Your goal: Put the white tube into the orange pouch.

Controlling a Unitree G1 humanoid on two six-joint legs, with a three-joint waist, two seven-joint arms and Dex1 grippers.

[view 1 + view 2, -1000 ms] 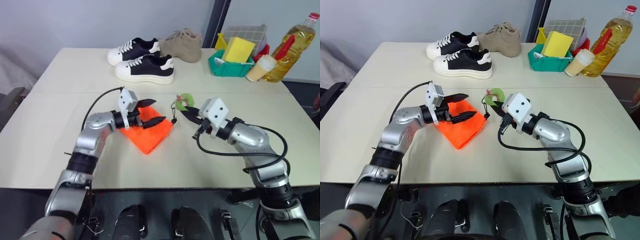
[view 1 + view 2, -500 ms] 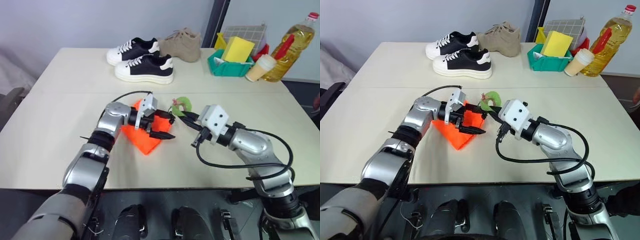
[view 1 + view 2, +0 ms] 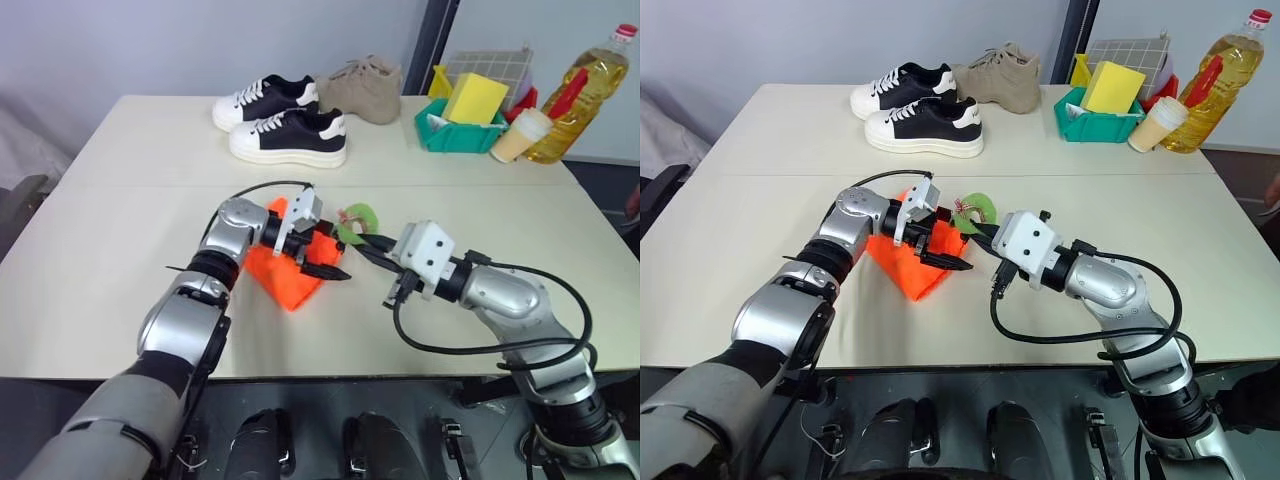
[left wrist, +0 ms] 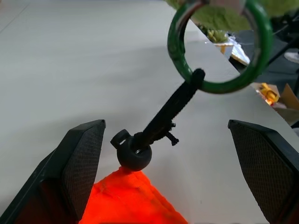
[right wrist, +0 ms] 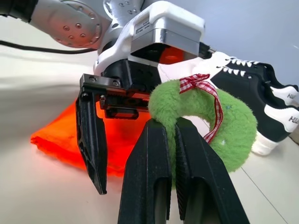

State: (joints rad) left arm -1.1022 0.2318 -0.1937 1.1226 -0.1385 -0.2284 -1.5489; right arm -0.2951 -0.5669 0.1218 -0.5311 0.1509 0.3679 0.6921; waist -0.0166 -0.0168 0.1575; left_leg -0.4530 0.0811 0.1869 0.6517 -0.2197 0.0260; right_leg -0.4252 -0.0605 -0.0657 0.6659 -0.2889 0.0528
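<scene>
The orange pouch point(image 3: 285, 275) lies on the table's middle, its corner lifted by the taut black drawstring cord point(image 4: 168, 112). The cord ends in a green ring with a fluffy green tag point(image 5: 219, 121). My right gripper point(image 5: 174, 135) is shut on that tag and holds it well above the table point(image 3: 358, 215). My left gripper point(image 3: 335, 255) stands open over the pouch's right corner, its fingers point(image 4: 79, 163) on either side of the cord's black stopper point(image 4: 134, 156) without touching it. The white tube is out of view.
A pair of black-and-white sneakers point(image 3: 285, 135) and a tan shoe point(image 3: 365, 90) stand at the back. A green bin point(image 3: 440, 135) with a yellow block, a cream lidded cup point(image 3: 520, 135) and a yellow oil bottle point(image 3: 580, 90) are at the back right.
My open left gripper swung right across the pouch to the cord and has since held still. My right gripper drew the tag slightly left and toward me.
</scene>
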